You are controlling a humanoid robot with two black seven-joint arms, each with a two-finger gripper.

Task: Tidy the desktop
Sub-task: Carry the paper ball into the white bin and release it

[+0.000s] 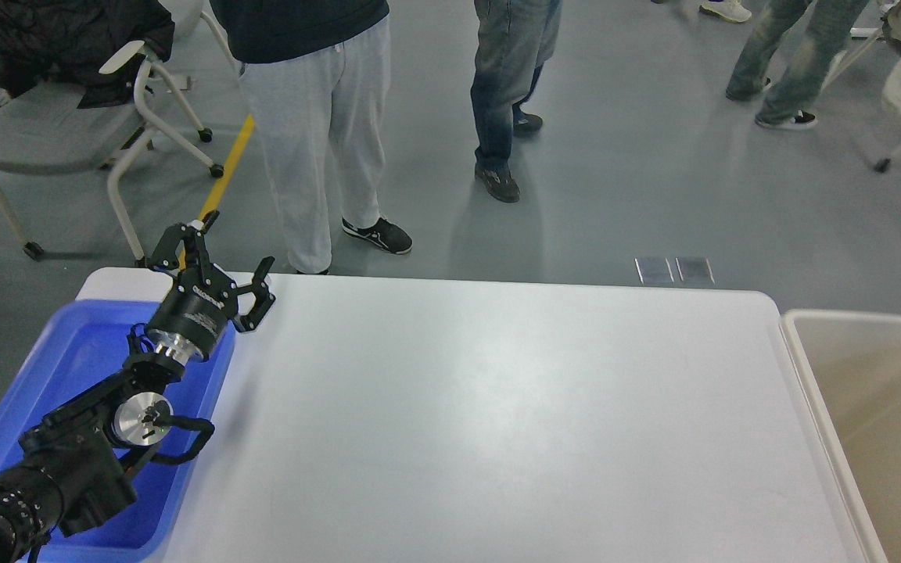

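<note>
The desktop [489, 422] is a large white tabletop with rounded corners, and nothing lies on its bare surface. My left gripper [233, 249] is open and empty, raised above the far left corner of the desktop, over the far edge of the blue tray [67, 367]. My left arm reaches in over that tray from the lower left. My right arm and gripper are out of view.
A beige bin [873, 407] stands against the desktop's right edge. Beyond the far edge, a person in grey trousers [317, 148] stands close, another in jeans [505, 94] farther back. A grey chair [52, 133] is at the far left.
</note>
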